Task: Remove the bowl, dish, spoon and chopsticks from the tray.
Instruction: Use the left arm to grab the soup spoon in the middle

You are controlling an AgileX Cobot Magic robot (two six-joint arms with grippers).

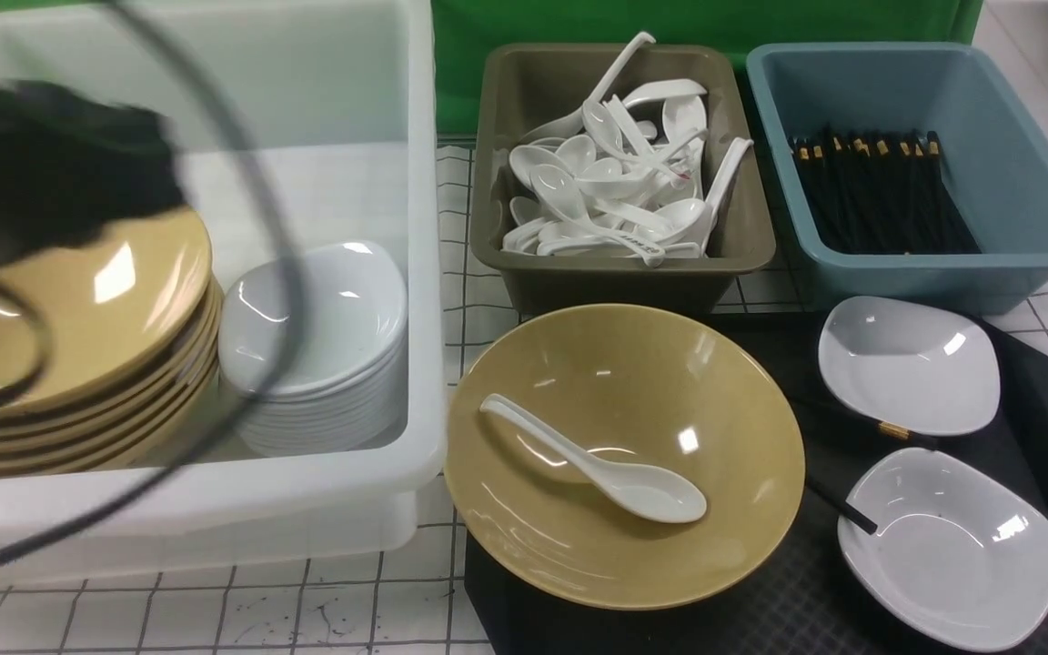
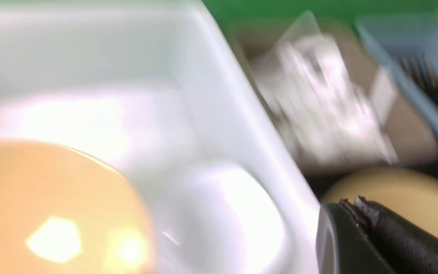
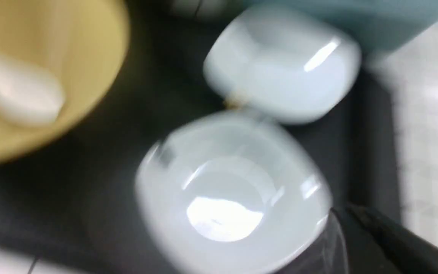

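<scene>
The mustard-yellow bowl [image 1: 624, 546] sits on the left part of the black tray [image 1: 797, 600], with the white spoon [image 1: 597, 464] lying inside it. Two white dishes rest on the tray's right side, a far dish [image 1: 909, 364] and a near dish [image 1: 952, 546]. The black chopsticks [image 1: 854, 519] lie between them, one tip on the near dish's rim. My right gripper [image 3: 340, 213] is shut and empty, hovering beside the near dish [image 3: 226, 190]. My left gripper [image 2: 350, 203] is shut and empty over the yellow bowls in the white tub; its blurred arm [image 1: 51, 173] shows at the far left.
The white tub [image 1: 424, 273] on the left holds a stack of yellow bowls [image 1: 78, 364] and a stack of white dishes [image 1: 315, 346]. Behind the tray stand an olive tub [image 1: 615, 282] of spoons and a blue tub [image 1: 942, 273] of chopsticks. A black cable [image 1: 278, 273] loops across the white tub.
</scene>
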